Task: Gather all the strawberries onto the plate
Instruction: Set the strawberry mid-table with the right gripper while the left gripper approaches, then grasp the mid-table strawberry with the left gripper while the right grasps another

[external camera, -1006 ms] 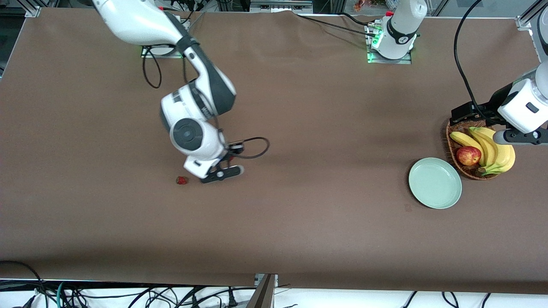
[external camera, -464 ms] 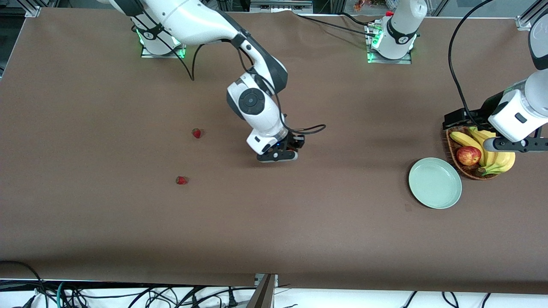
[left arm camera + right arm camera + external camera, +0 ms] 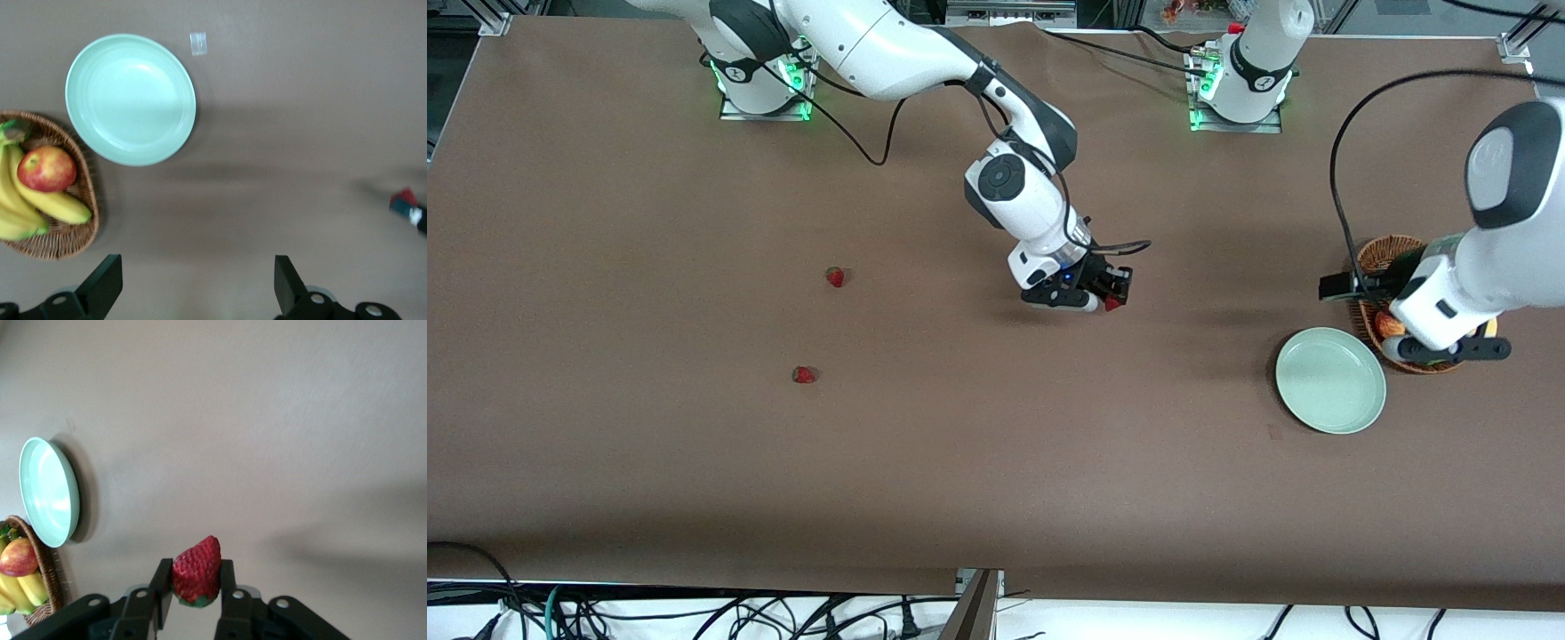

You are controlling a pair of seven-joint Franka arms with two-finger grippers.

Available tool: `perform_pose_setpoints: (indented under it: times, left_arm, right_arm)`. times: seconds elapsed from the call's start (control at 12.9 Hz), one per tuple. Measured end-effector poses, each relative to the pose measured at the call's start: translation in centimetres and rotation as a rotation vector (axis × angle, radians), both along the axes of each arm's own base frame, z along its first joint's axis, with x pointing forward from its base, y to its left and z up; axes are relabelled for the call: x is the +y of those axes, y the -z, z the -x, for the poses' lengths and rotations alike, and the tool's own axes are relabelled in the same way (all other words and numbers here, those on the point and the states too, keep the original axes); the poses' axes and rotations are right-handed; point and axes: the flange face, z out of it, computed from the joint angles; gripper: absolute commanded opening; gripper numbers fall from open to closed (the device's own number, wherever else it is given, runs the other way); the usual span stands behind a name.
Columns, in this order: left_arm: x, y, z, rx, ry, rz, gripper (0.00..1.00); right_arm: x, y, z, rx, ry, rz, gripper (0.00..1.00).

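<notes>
Red strawberry sits pinched in your right gripper over mid-tabletop; set it down on the table short of the mint plate, for pickup by the left gripper waiting spread above the basket.

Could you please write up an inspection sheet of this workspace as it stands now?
Surface: brown table, no spills seen.
Job's things: mint plate holds nothing; two strawberries lie on the table toward the right arm's end, one farther from the front camera than the other; a third strawberry is in the right tool.
Clutter: wicker basket with bananas and an apple, beside the plate.
Grippers: right tool shut on the strawberry, over the mid-table; left tool open, over the basket.
Cables: black loops run from the arms; more hang below the table's near edge.
Surroundings: metal frame posts at the corners.
</notes>
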Motion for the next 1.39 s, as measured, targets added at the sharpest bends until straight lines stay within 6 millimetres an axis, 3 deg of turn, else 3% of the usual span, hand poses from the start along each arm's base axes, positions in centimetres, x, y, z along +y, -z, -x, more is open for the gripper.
perform_pose_setpoints:
  times: [0.15,0.39,0.62,0.85,1.01,1.16,1.39]
  left_arm:
    - [-0.4,3.9,-1.4,0.033,-0.015,-0.013,1.00]
    - [-0.7,11.7,-3.2,0.079,-0.037,-0.032,1.00]
    - [-2.6,16.7,-3.8,0.113,-0.025,-0.036,1.00]
    - [-6.7,21.2,-3.0,0.182,0.005,-0.002,1.00]
    - [-10.6,24.2,-2.1,0.222,0.022,0.036,1.00]
    - [-13.4,25.9,-1.3,0.242,0.051,0.032,1.00]
    - [-13.4,26.4,-0.4,0.305,0.055,0.021,1.00]
  right_arm:
    - [0.4,-0.4,0.3,0.003,0.005,-0.008,1.00]
    - [-1.0,-2.0,-1.6,0.050,0.003,0.039,1.00]
    - [-6.6,-6.2,-6.2,0.146,-0.061,0.157,1.00]
    - [-10.6,-8.2,-8.2,0.149,-0.091,0.243,1.00]
    - [-14.2,-7.3,-9.1,0.145,-0.155,0.413,1.00]
    - [-19.1,-6.1,-10.5,0.168,-0.279,0.594,1.00]
    - [-25.5,-4.4,-12.5,0.227,-0.378,0.707,1.00]
